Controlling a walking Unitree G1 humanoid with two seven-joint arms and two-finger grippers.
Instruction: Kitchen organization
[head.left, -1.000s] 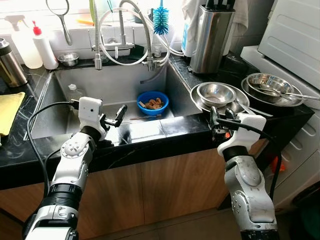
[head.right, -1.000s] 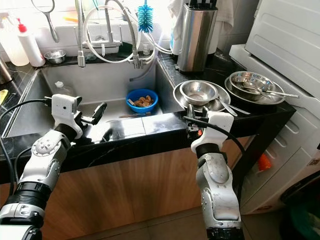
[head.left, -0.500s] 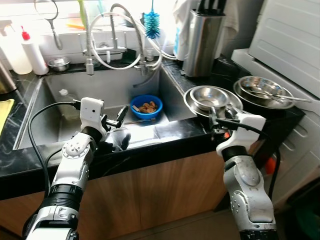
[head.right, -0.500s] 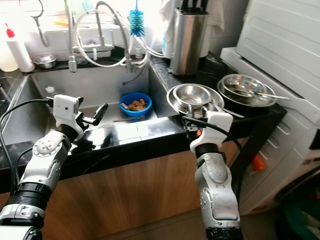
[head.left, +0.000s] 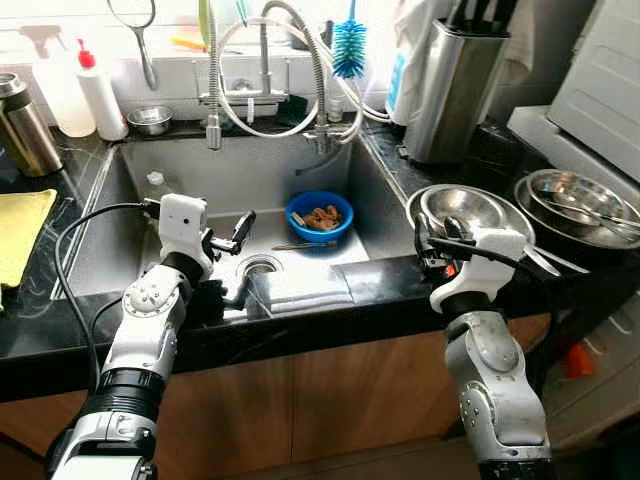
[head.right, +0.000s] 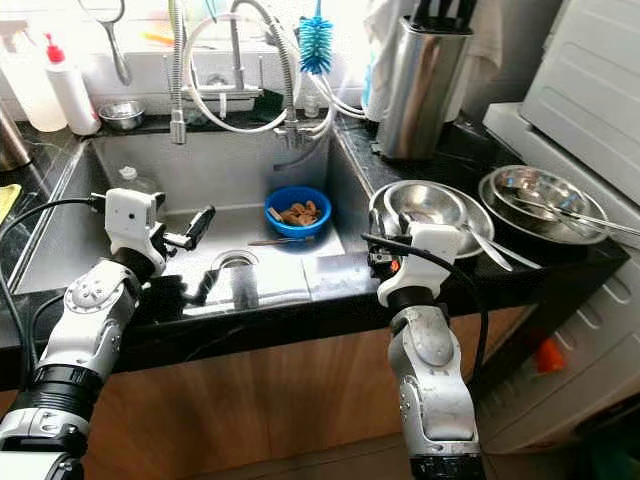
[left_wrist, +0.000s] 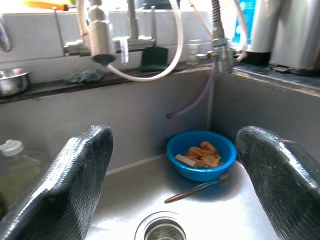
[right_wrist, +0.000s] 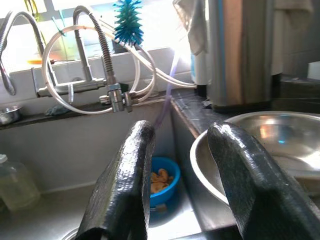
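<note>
Two grippers are waiting spread and empty, the left gripper (head.left: 238, 228) over the sink (head.left: 120, 205) near the blue bowl (head.left: 319, 215), the right gripper (head.left: 436, 232) beside the steel bowls (head.left: 470, 208); reaching carelessly is risking tipping food scraps.

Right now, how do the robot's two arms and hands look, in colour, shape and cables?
Both arms are silver, built of rounded jointed segments with black bands. Each wrist carries a white boxy housing, and a black cable loops from it along the arm. The left hand and the right hand each have two long black fingers; the left wrist view shows the fingers broad, rounded and textured.
</note>
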